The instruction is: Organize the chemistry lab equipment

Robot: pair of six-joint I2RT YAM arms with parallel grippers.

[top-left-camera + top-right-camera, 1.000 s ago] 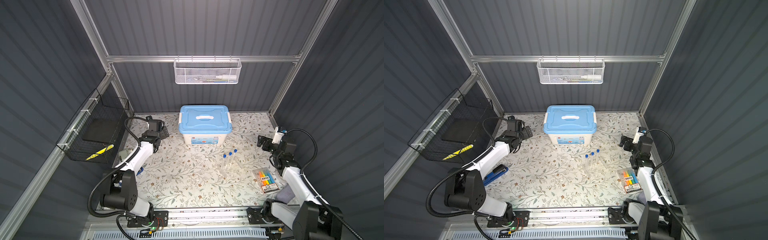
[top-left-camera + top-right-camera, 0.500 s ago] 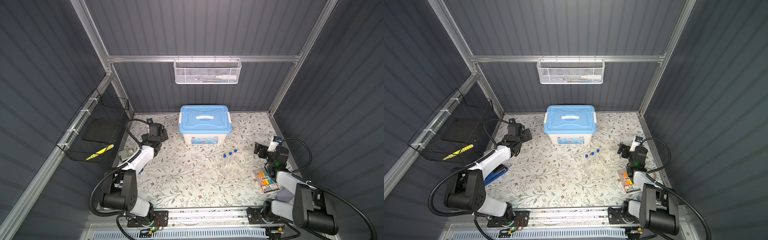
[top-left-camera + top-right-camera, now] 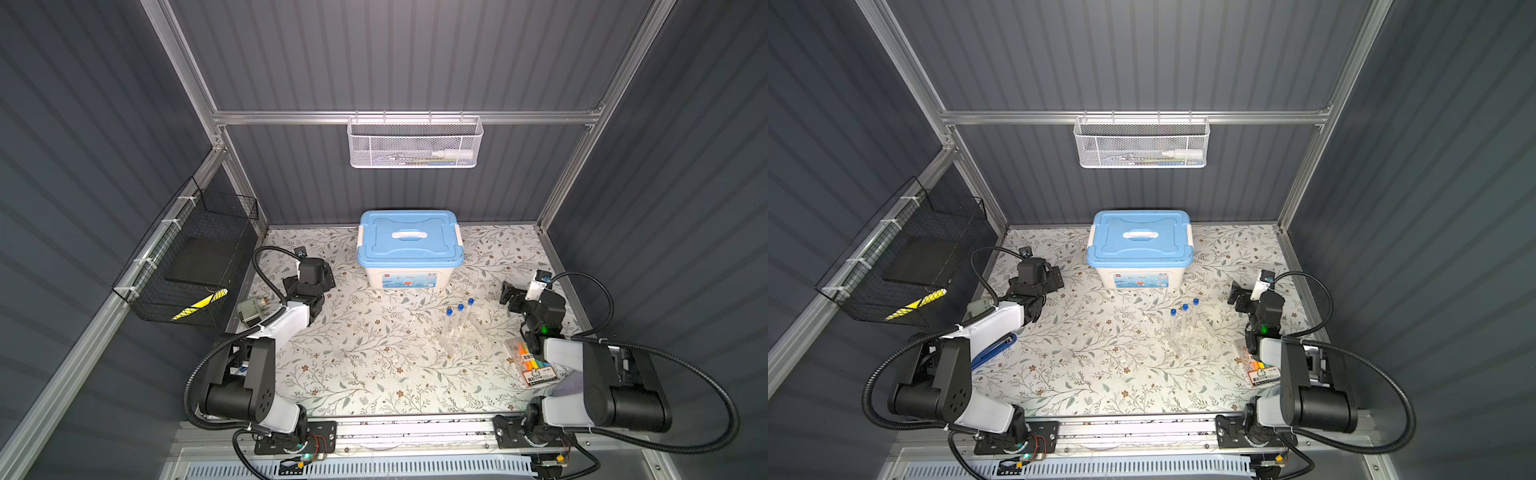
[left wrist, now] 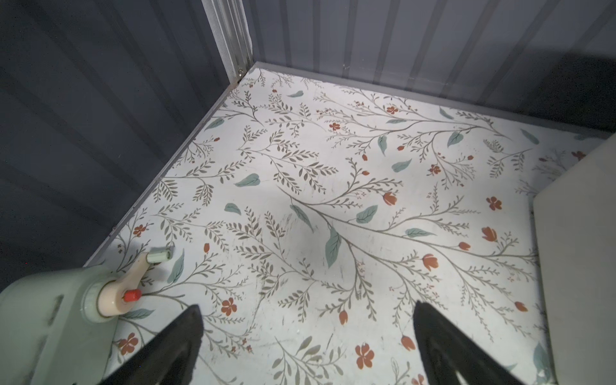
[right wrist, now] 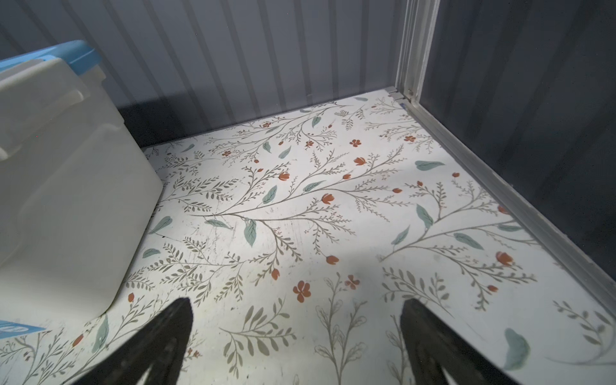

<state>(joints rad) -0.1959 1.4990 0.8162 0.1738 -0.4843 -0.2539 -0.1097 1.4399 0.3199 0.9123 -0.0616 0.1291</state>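
left gripper [image 4: 306,308], right gripper [image 5: 296,303] spread; both empty

Over floral tabletop [image 4: 333,200], left claw [image 4: 308,308] wide apart, pale-green crank device [image 4: 50,320] just beside 1 finger [image 4: 180,336]

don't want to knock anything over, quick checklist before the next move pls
1. left claw open, empty: ok
2. right claw open, empty: ok
3. test tubes standing in the clear rack: ok
4. table bare between right claw and test tubes: ok
5. storage box lid off for loading: not ok, it is on
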